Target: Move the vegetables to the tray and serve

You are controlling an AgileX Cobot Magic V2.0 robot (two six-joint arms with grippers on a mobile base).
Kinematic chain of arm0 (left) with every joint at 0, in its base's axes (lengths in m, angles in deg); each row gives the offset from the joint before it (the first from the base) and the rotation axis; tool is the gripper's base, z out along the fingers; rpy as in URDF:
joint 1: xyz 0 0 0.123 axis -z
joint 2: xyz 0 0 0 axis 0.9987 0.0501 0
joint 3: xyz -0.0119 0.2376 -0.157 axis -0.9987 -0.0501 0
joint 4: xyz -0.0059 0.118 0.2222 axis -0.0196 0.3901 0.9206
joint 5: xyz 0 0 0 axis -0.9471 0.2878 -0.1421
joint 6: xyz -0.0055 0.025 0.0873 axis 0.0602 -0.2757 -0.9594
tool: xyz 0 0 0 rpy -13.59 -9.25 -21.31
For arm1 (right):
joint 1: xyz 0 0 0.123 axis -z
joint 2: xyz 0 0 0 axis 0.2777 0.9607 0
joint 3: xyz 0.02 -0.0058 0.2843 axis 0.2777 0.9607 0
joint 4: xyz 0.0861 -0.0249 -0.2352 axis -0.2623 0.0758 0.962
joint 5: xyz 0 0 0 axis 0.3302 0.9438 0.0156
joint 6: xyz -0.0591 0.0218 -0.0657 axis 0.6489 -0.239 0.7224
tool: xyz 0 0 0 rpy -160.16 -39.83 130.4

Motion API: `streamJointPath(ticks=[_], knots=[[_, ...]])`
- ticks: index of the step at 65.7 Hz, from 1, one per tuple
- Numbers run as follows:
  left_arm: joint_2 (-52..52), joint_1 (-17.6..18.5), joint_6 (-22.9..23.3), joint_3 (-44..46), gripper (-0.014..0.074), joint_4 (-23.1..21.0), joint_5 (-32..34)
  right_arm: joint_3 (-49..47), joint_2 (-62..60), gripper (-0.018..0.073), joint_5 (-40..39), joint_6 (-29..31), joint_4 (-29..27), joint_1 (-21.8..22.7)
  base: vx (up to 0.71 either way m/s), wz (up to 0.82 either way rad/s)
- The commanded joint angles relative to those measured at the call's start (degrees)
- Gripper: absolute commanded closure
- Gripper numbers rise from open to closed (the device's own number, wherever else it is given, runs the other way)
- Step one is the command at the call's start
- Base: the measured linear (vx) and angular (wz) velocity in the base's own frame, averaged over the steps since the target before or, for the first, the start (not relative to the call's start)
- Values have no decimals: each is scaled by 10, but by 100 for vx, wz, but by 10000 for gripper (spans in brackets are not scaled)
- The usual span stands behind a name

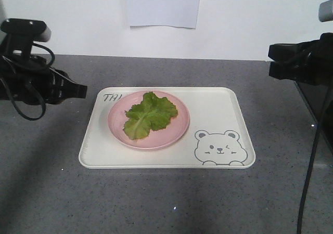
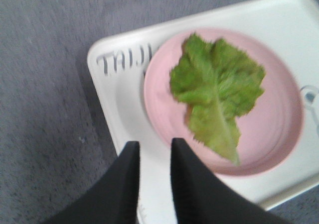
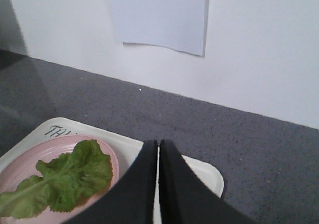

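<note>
On the grey speckled table (image 1: pixel 47 192) I see the big cream-white plastic tray (image 1: pixel 218 109). The ruffled green lettuce leaf (image 1: pixel 150 114) lies on a round pink plate (image 1: pixel 174 131) on it. My left gripper (image 2: pixel 153 152) has a small gap between its fingers. My right gripper (image 3: pixel 158 152) is pressed together, holding nothing.

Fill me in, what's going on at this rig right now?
Nothing is being held yet. The lettuce leaf lies on a pink plate, which sits on the cream bear tray on the grey table. The left tool hovers slightly open over the tray's far-left corner. The right tool is shut and empty, off to the tray's right side.
</note>
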Motion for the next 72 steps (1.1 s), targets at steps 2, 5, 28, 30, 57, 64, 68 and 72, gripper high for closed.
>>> streamJointPath(ticks=[2, 5, 28, 30, 57, 64, 68, 72], knots=[[-63, 2, 4, 15, 597, -7, 52, -18, -44, 564, 4, 6, -9, 0, 0, 0], [-78, 2, 4, 15, 605, -7, 61, -18, -54, 564, 4, 6, -9, 0, 0, 0], [-184, 2, 4, 1, 604, 27, 108, -16, -131, 564, -28, 17, -9, 0, 0, 0], [-195, 2, 4, -11, 604, 36, 119, -16, -137, 564, -30, 18, -9, 0, 0, 0], [-344, 2, 9, -254, 603, 34, 228, 172, -296, 564, 32, 45, -9, 0, 0, 0], [-372, 2, 14, -310, 603, 33, 247, 226, -337, 564, 45, 59, -9, 0, 0, 0], [-381, 2, 16, -337, 603, 33, 258, 252, -356, 564, 45, 60, -9, 0, 0, 0], [-383, 2, 23, -359, 603, 33, 274, 274, -373, 564, 46, 63, -9, 0, 0, 0]])
